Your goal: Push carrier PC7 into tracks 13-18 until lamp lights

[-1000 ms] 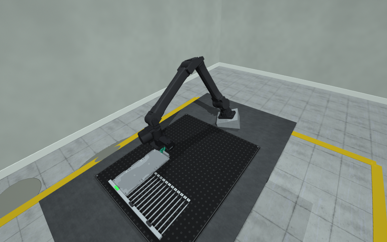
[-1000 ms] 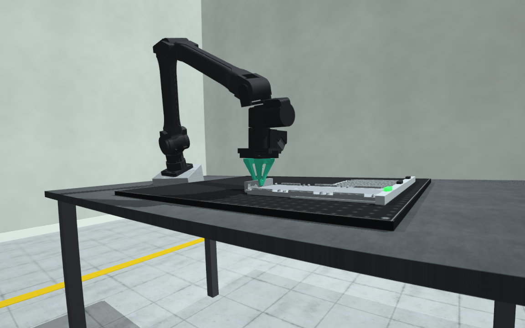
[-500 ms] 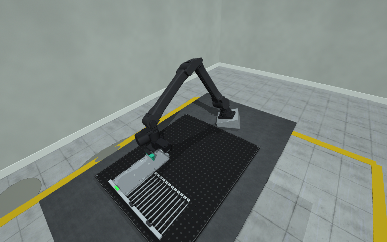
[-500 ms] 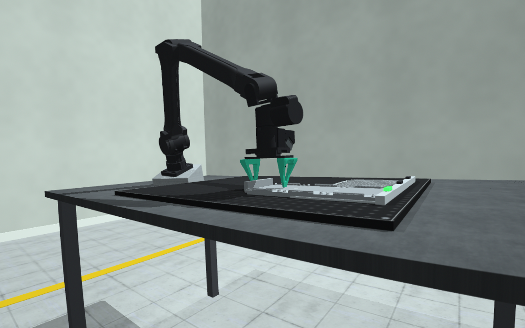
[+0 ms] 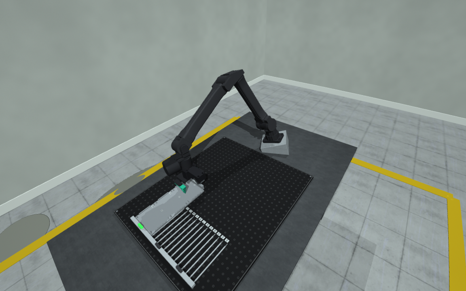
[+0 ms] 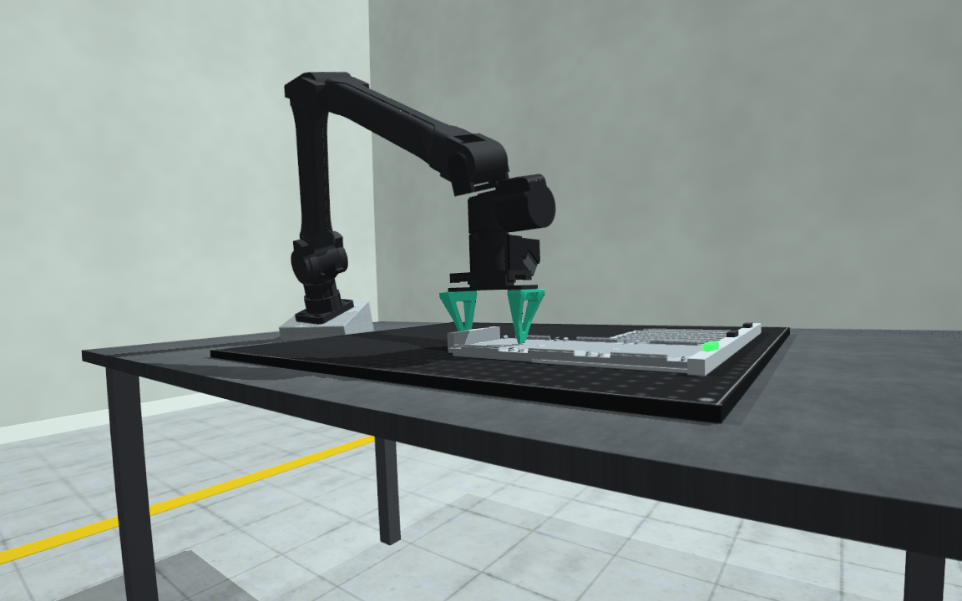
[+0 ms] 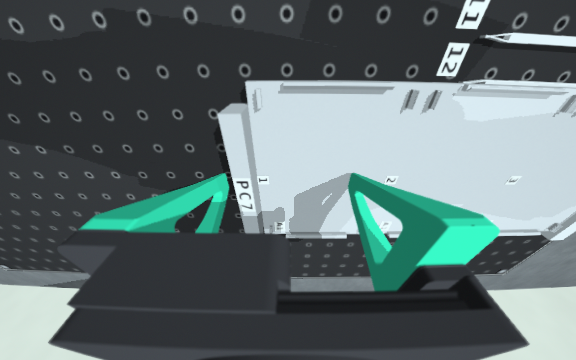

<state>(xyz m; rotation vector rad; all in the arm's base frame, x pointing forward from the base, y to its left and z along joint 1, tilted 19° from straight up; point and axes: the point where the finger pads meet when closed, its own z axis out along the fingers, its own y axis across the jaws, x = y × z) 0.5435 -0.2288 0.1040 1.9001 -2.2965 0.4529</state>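
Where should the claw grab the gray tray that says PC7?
By the raised handle on the end of carrier PC7 nearest the arm's base, coming straight down. It is the only upright lip on the flat tray, and the open claw already straddles it.

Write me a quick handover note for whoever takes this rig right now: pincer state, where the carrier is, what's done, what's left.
Pincer: open, holding nothing, its green fingers astride the carrier's handle, the end toward the arm's base.
Carrier PC7: lying along the rails past the number tiles, far end at the stop bar.
Done: the lamp behind the carrier glows green, so it appears home; the other two lamps are dark.
Left: probably just lift the arm away without nudging the carrier. Whether it sits down in the tracks rather than on the ribs cannot be told from these views.
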